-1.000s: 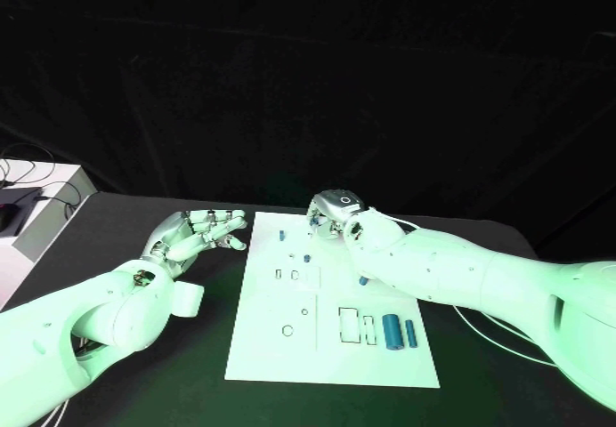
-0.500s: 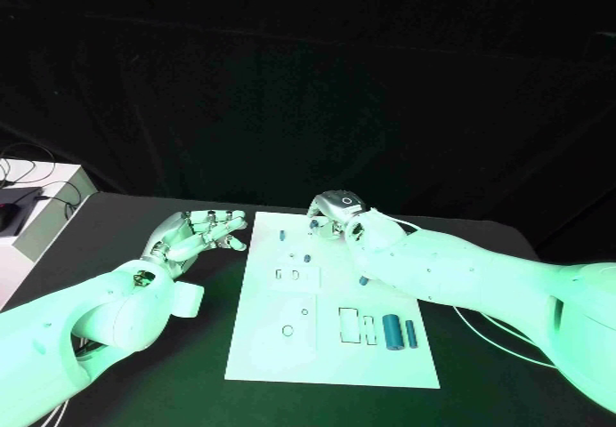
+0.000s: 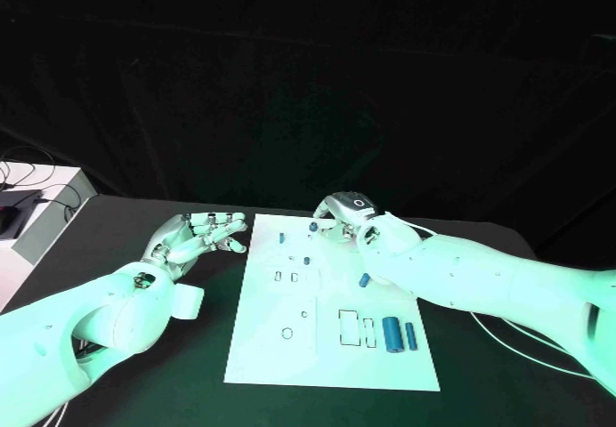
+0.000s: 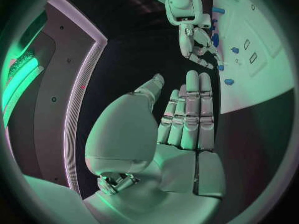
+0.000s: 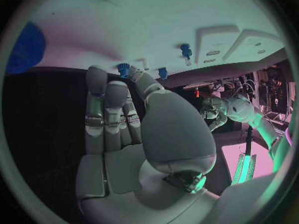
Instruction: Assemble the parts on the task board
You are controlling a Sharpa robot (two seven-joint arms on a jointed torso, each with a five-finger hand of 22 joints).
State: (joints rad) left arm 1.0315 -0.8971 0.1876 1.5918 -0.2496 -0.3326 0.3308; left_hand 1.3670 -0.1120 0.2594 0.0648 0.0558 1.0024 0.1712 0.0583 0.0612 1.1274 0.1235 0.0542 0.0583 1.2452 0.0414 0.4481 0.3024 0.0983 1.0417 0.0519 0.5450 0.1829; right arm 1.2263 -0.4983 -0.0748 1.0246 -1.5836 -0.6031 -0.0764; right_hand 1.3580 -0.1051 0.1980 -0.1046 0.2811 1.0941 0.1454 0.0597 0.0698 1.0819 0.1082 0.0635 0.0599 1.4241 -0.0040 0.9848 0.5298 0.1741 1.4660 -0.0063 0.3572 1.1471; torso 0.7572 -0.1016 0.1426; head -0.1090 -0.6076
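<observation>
A: Task board (image 3: 336,356) – where? What's on it?
B: Mid bench (image 3: 500,240), w/ blue parts (image 3: 392,333).
A: Hands?
B: Left hand (image 3: 199,235) beside board, fingers apart, empty. Right hand (image 3: 344,213) at far edge; grip unclear.

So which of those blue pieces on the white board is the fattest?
The thick blue cylinder near the board's front edge; the thinner rod lies right beside it, and some others are tiny.

The right hand (image 3: 344,216) and its forearm lie over the task board's (image 3: 270,356) far right corner, blocking approach there. The left hand (image 3: 199,234) hovers just off the board's left edge. Two blue cylinders (image 3: 400,334) lie near the right edge; the near strip lies bare.
</observation>
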